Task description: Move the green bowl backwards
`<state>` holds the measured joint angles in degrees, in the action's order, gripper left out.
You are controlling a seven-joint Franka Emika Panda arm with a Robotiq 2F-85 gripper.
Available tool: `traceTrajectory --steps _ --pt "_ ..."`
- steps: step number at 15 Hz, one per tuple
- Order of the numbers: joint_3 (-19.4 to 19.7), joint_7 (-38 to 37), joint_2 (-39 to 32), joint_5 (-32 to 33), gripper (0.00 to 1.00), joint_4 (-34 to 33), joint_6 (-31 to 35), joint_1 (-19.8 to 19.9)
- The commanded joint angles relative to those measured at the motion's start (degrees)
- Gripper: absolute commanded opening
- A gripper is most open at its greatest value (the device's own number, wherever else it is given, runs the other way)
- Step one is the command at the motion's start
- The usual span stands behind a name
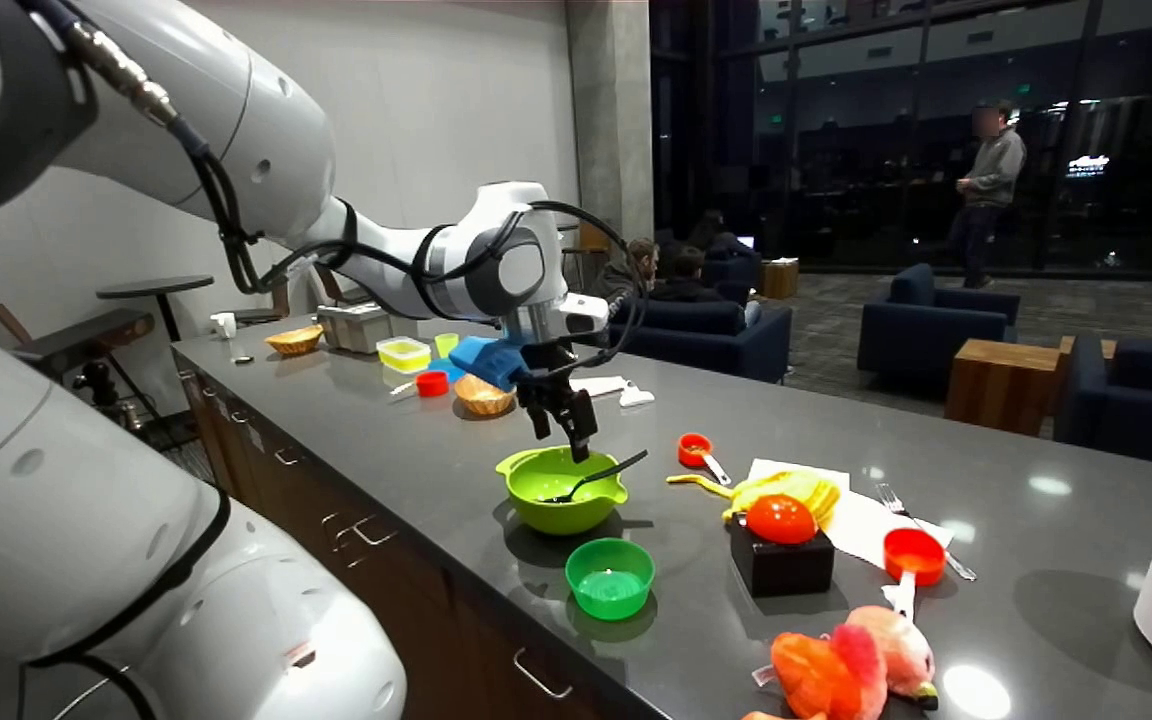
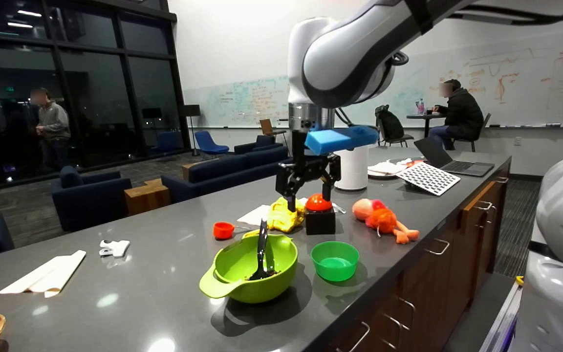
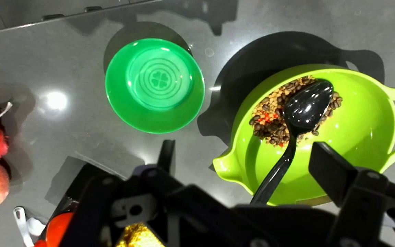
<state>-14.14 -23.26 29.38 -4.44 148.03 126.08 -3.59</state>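
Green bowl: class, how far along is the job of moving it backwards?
Done: no backward move can be confirmed; the green bowl stands on the counter beside the lime bowl. In hand: nothing; the pincer hangs open, apart from the green bowl. Left: probably the grasp and backward shift, as nothing holds that bowl.

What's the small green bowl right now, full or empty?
Empty. The wrist view looks down into the green bowl, and the clover pattern on its bottom shows with nothing lying over it.
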Motion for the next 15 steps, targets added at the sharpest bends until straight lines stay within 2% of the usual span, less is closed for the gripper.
traceTrajectory --steps 1,10,15 --pt "0.56 -0.22 -0.05 0.32 1.0 -0.09 -0.11 -0.39" --pt "2.08 1.47 -2.07 -1.65 1.0 1.88 1.84 -0.88" --pt "3.65 4.89 -4.46 -3.7 1.0 6.74 8.67 -1.97"
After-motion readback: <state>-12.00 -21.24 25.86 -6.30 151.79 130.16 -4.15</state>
